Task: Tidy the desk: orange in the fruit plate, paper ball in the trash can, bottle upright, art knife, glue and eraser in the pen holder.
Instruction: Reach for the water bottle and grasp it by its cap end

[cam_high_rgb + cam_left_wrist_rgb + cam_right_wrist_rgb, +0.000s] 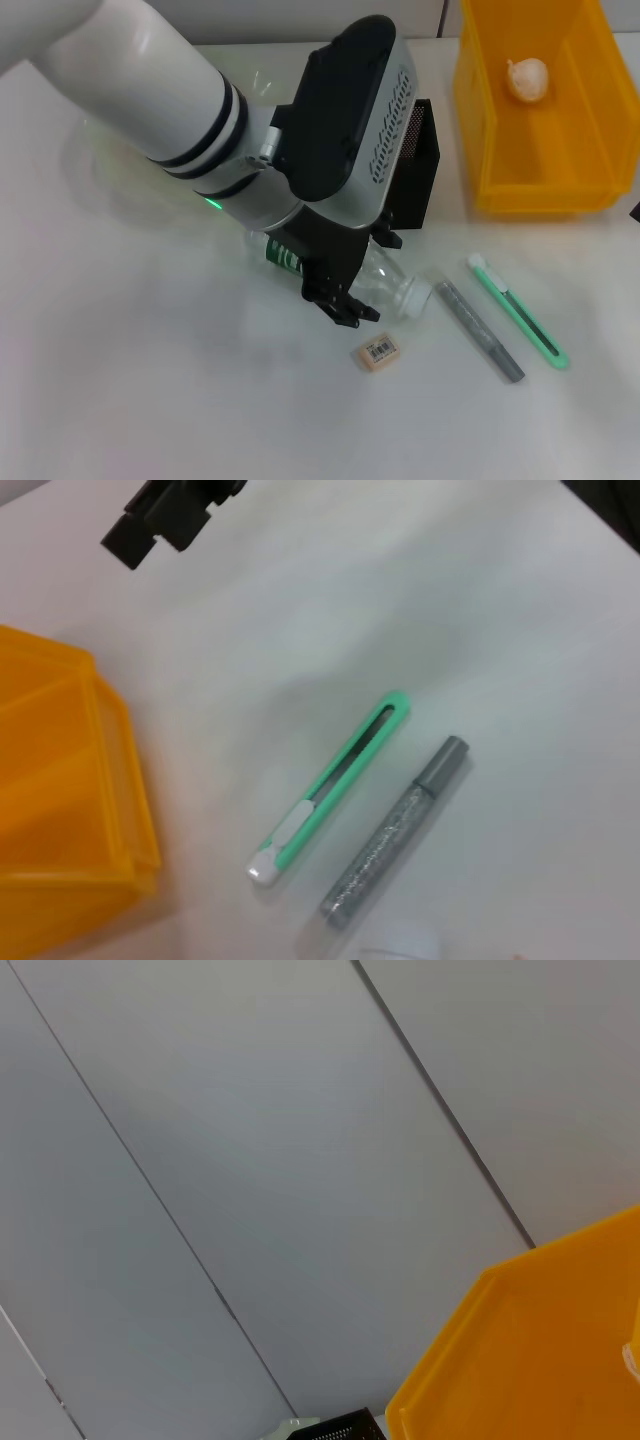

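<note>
The bottle point(385, 285) lies on its side on the white table, its cap toward the glue. My left gripper point(362, 272) is down over the bottle's middle and hides much of it. The beige eraser point(377, 354) lies just in front of the bottle. The grey glue stick point(478, 328) and the green art knife point(518, 312) lie side by side to the right; both show in the left wrist view, the glue stick point(395, 830) and the knife point(330, 788). The paper ball point(528, 78) lies in the yellow trash can point(540, 190). The black pen holder point(418, 165) stands behind my left gripper. The orange is hidden.
My left arm covers the back left of the table, where only a faint pale rim point(255, 80) of the fruit plate shows. My right gripper point(165, 515) is parked at the table's right edge, beyond the knife. The trash can also shows in the right wrist view point(530, 1360).
</note>
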Controlling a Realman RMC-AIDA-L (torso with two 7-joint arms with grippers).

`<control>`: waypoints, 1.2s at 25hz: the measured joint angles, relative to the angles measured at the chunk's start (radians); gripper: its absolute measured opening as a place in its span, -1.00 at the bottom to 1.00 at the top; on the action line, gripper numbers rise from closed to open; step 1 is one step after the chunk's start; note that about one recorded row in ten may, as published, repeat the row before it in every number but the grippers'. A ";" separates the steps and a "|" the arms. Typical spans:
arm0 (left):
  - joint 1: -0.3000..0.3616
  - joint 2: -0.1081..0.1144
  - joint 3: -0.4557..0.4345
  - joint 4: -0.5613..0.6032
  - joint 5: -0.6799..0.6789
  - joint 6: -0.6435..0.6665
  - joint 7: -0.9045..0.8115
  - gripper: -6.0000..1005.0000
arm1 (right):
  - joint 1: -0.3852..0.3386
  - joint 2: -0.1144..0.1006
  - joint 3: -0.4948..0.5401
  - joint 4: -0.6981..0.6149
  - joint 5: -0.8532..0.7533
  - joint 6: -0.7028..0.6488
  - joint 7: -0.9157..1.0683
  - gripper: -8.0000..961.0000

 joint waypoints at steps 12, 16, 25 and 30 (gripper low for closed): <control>0.013 0.000 0.127 -0.035 0.000 -0.204 -0.023 0.56 | -0.002 0.006 0.001 0.000 -0.001 0.010 -0.012 0.48; 0.023 0.000 0.158 -0.035 -0.010 -0.250 -0.028 0.56 | -0.004 0.006 0.001 0.000 -0.001 0.010 -0.014 0.48; 0.020 0.000 0.259 -0.041 -0.011 -0.326 -0.042 0.56 | 0.002 0.009 0.001 0.000 -0.001 0.012 -0.024 0.48; 0.017 0.000 0.299 -0.068 0.006 -0.366 -0.042 0.56 | 0.001 0.012 0.004 0.000 -0.001 0.012 -0.033 0.48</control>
